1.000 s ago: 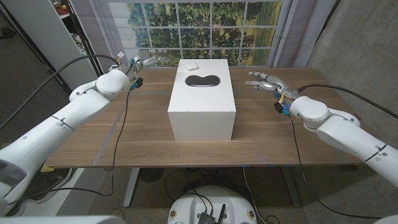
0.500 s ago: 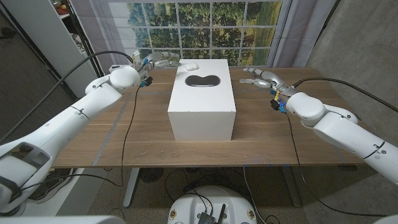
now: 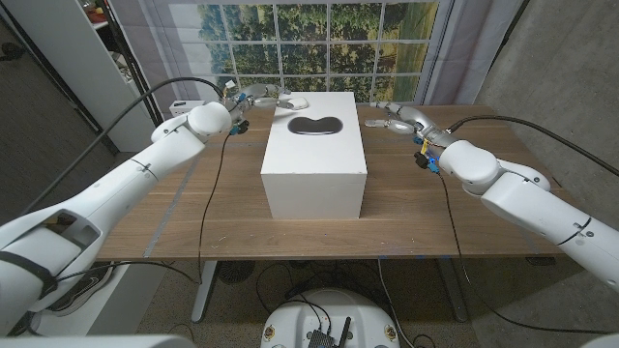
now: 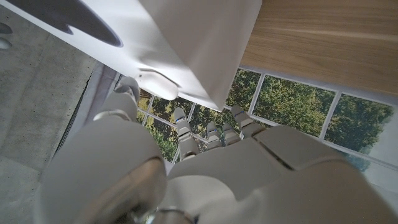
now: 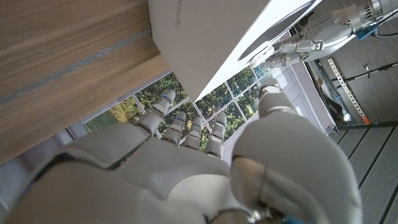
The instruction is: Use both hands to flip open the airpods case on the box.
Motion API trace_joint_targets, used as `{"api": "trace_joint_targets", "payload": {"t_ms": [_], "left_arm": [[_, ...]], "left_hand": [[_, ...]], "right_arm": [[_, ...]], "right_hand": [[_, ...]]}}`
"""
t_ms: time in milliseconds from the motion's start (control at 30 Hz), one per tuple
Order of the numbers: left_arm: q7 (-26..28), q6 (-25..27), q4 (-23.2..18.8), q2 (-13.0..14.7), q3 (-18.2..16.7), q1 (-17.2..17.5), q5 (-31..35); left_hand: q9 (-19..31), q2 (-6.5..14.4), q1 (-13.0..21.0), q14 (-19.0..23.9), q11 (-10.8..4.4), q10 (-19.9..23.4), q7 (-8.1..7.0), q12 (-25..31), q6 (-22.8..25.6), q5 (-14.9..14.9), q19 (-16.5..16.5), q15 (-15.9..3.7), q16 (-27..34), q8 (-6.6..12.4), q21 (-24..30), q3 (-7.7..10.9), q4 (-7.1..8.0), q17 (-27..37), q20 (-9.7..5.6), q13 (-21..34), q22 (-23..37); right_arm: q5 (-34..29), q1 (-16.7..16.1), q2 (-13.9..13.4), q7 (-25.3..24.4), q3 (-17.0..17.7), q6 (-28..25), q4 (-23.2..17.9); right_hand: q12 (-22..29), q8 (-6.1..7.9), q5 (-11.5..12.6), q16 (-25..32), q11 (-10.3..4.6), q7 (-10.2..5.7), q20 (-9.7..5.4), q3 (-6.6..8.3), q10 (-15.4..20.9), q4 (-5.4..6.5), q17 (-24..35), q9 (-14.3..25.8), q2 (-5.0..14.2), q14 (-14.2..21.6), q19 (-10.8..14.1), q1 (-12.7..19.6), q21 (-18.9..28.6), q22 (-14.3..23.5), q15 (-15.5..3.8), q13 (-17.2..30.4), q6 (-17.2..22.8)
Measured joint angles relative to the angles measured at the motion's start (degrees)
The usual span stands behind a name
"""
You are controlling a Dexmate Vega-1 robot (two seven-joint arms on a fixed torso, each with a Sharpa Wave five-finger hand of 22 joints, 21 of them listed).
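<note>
— Where's the airpods case [image 3: 298, 101]?
— Far left corner of the white box [image 3: 314, 155], lid down. The left hand [image 3: 259, 94] has its fingertips [image 4: 132, 84] spread beside it; contact unclear.
— The right hand [image 3: 403, 119]?
— Loosely open, empty, right of the box. Lettering on the box side is unreadable.
</note>
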Motion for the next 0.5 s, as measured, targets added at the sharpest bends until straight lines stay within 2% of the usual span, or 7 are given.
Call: {"api": "trace_joint_targets", "payload": {"t_ms": [100, 200, 267, 333, 400, 500], "left_arm": [[0.10, 0.62, 0.51, -0.73, 0.60, -0.45, 0.93], [0.31, 1.33, 1.02, -1.53, 1.20, -0.84, 1.67], [0.54, 1.71, 1.25, -1.89, 1.43, -0.92, 1.98], [1.00, 2.10, 1.37, -2.34, 1.61, -0.95, 2.22], [1.35, 2.29, 1.42, -2.70, 1.65, -0.96, 2.34], [2.78, 2.94, 1.45, -3.25, 1.64, -0.51, 2.41]], "left_hand": [[0.00, 0.01, 0.01, 0.00, 0.00, 0.00, 0.94, 0.31, 0.97, 0.42, 0.03, 0.00, 0.18, 0.03, -0.21, -0.11, 0.11, 0.00, 0.02, 0.00, 0.00], [0.23, 0.93, 0.94, 0.05, 0.37, 0.49, 1.36, 0.79, 4.26, 0.42, 0.54, -0.01, 0.44, 1.37, -0.43, -0.31, 0.32, 0.00, 0.51, 0.00, 0.27], [0.60, 1.74, 1.88, 0.98, -0.11, 1.36, 1.57, 1.31, 7.61, 0.42, 1.32, -0.06, 0.44, 2.69, -0.64, -0.47, 0.47, 0.00, 0.54, 0.00, 0.28], [0.67, 2.74, 3.19, 1.70, -0.37, 2.42, 1.51, 1.77, 11.09, 0.42, 2.02, -0.22, 0.66, 3.82, -0.85, -0.71, 0.23, 0.00, 0.73, -0.23, 0.28], [0.74, 4.51, 4.96, 2.88, -0.71, 3.86, 1.15, 2.35, 14.07, 0.49, 3.11, -0.91, 0.88, 5.75, -1.03, -0.71, 0.23, 0.00, 0.78, -0.49, 0.28], [0.75, 5.57, 7.17, 4.72, -1.21, 5.96, 0.75, 3.12, 15.88, 0.21, 4.60, -1.54, 0.88, 6.10, -1.07, -0.70, -0.11, 0.01, 0.79, -0.80, 0.40]], "right_arm": [[-0.05, -0.72, 0.03, -0.06, 0.35, 0.24, -0.44], [-0.08, -1.62, 0.03, -0.44, 0.88, 0.48, -0.88], [-0.08, -2.06, 0.03, -0.64, 1.13, 0.60, -1.10], [-0.08, -2.51, 0.03, -0.83, 1.40, 0.73, -1.32], [-0.08, -2.79, 0.03, -1.11, 1.55, 0.94, -1.43], [-0.09, -3.71, 0.04, -1.39, 2.07, 1.24, -1.72]], "right_hand": [[0.00, 0.00, 0.00, 0.00, 0.00, 0.00, 0.00, 0.00, 0.00, 0.00, 0.00, 0.00, 0.00, 0.00, 0.00, 0.00, 0.00, 0.00, 0.00, 0.00, 0.00], [0.00, 0.00, 0.00, 0.00, 0.00, 0.00, 0.00, 0.00, 0.00, 0.00, 0.00, 0.00, 0.00, 0.01, 0.00, 0.00, 0.00, 0.00, 0.01, 0.00, 0.01], [0.00, 0.00, 0.00, 0.00, 0.03, 0.31, 0.00, 0.00, 0.03, 0.00, 0.00, 0.00, 0.00, 0.02, 0.00, 0.00, 0.00, 0.00, 0.02, 0.00, 0.32], [0.00, 0.00, 0.00, 0.00, 0.20, 0.31, 0.00, 0.00, 0.20, 0.00, 0.00, 0.00, 0.00, 0.02, 0.00, 0.00, 0.00, 0.00, 0.02, 0.00, 0.31], [0.00, 0.00, 0.00, 0.00, 0.20, 0.31, 0.00, 0.00, 0.20, 0.00, 0.00, 0.00, 0.00, 0.02, 0.00, 0.00, 0.00, 0.00, 0.02, 0.00, 0.31], [0.35, 0.00, 0.00, 0.00, 0.05, 0.31, 0.00, 0.00, 0.36, 0.00, 0.00, 0.00, 0.00, 0.02, 0.00, 0.00, 0.00, 0.00, 0.02, 0.00, 0.31]]}}
